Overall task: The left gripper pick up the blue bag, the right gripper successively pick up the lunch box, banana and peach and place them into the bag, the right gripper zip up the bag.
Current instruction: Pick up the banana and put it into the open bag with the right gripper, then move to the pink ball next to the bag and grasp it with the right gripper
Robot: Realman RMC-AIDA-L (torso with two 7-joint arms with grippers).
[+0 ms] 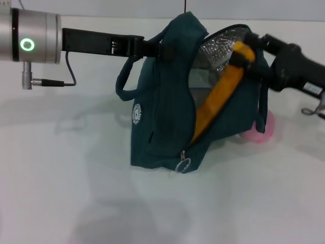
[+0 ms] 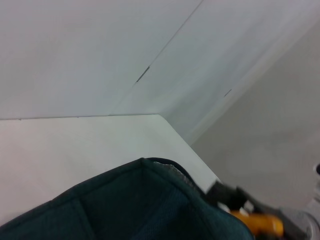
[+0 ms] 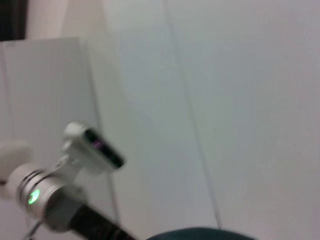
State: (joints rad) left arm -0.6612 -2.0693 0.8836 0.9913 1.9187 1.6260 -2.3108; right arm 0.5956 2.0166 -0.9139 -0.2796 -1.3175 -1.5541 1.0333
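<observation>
The left gripper (image 1: 161,48) is clamped on the upper edge of the blue bag (image 1: 162,112), holding its mouth open; the bag's bottom rests on the white worktop (image 1: 61,193), about midway across. The right gripper (image 1: 250,47) is closed around the top end of the banana (image 1: 221,91), which slants down into the foil-lined opening. The peach (image 1: 264,129) sits on the worktop just behind the bag's right side.
</observation>
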